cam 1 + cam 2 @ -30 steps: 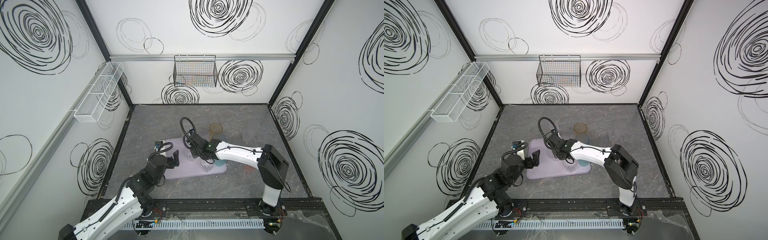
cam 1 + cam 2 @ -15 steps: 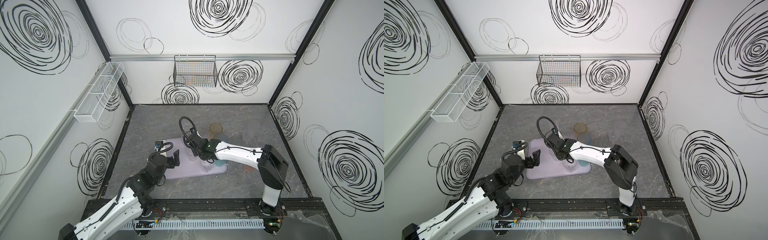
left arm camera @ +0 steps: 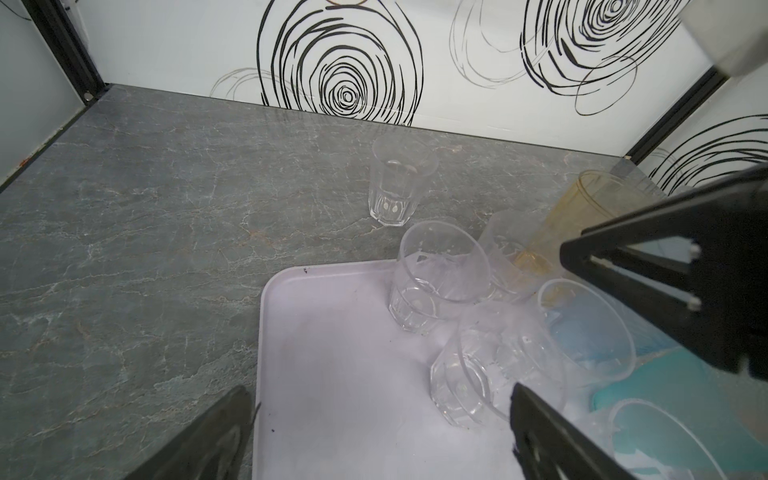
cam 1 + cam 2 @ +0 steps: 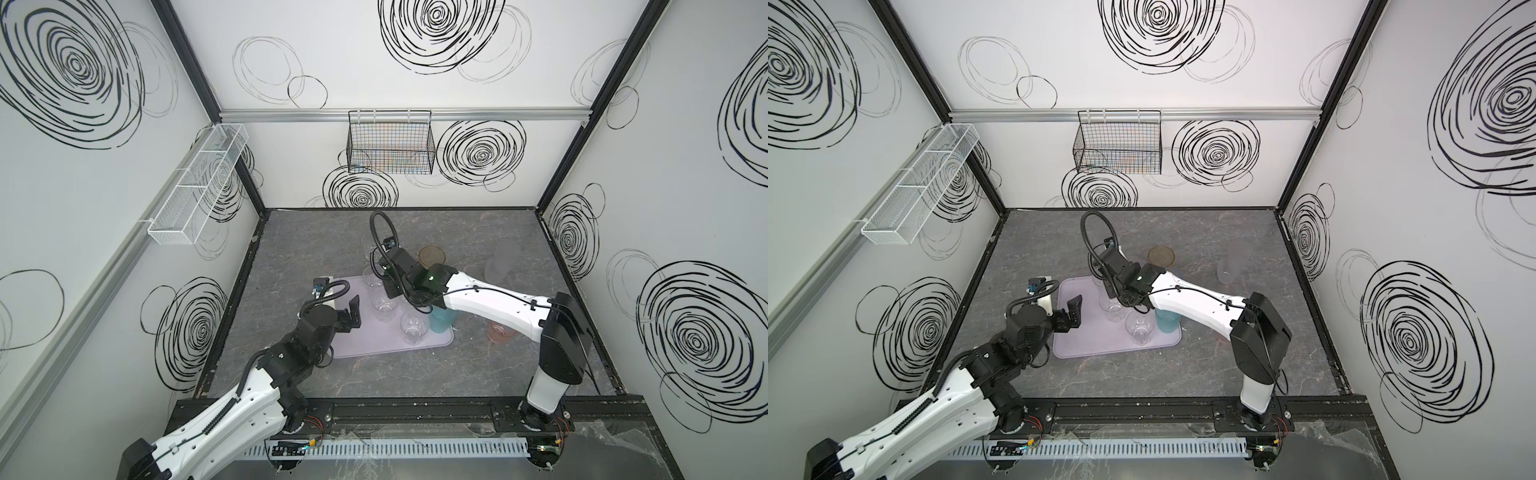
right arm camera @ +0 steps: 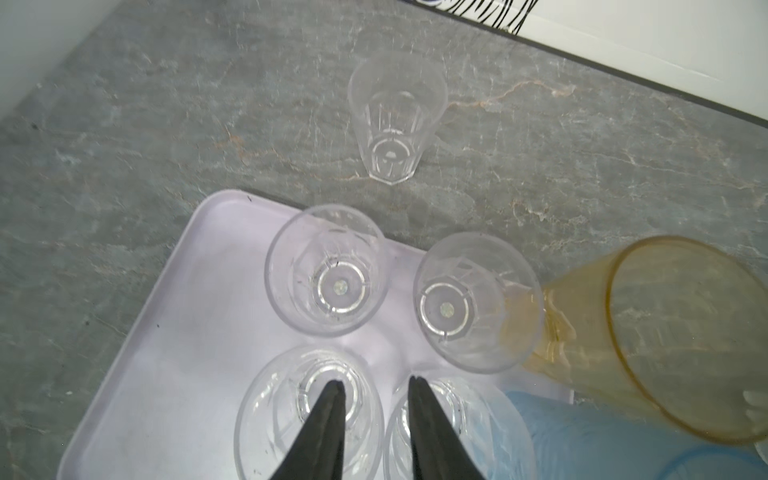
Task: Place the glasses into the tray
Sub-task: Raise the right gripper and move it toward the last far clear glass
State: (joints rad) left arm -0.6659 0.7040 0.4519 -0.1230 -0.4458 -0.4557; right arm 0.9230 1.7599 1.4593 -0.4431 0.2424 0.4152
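Observation:
The pale lilac tray lies on the grey table. Several clear glasses and a teal glass stand upright on it. My right gripper hovers over two neighbouring clear glasses, one finger above each. Its jaws are apart and grip nothing. My left gripper hangs wide open over the tray's left part, empty. An amber glass and a clear glass stand on the table beyond the tray.
A pink glass stands under the right arm, right of the tray. A tall frosted glass stands near the right wall. A black wire basket hangs on the back wall, a white mesh basket on the left wall.
My right gripper's jaws have parted above the glasses on the tray. The left arm has hardly moved.

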